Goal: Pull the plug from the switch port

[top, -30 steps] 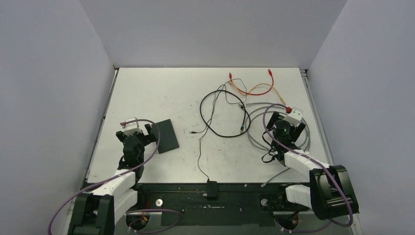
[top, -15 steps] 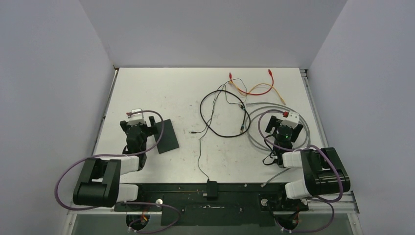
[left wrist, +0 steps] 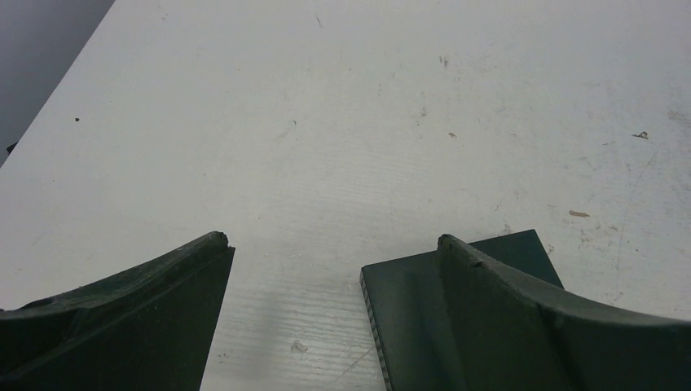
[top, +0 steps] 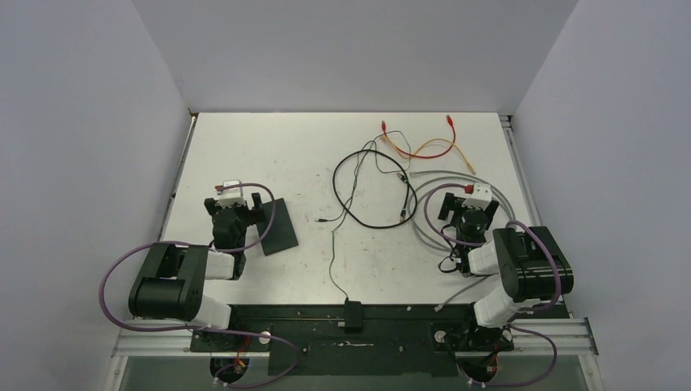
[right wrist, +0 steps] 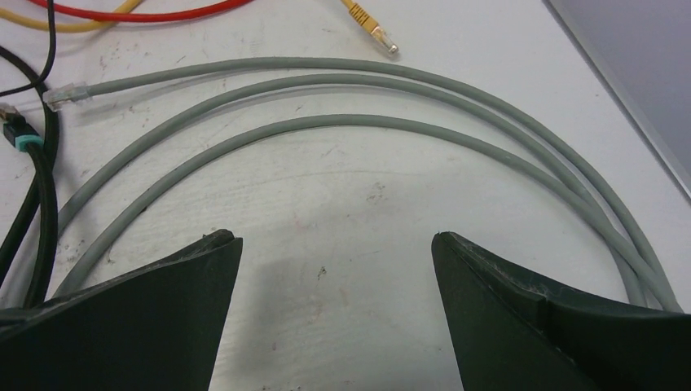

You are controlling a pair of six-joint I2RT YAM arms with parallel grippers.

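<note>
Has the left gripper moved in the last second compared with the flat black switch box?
Yes. The left gripper has shifted a little toward the table's far edge, measured against the flat matte-black switch, which lies unmoved beside it.

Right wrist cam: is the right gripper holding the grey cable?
No: right gripper is open and empty, grey cable lies ahead of it.

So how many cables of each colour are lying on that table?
Red cable: 1
Yellow cable: 1
Grey cable: 1
Black cables: 2, as far as the tangle shows
Total: 5
</note>
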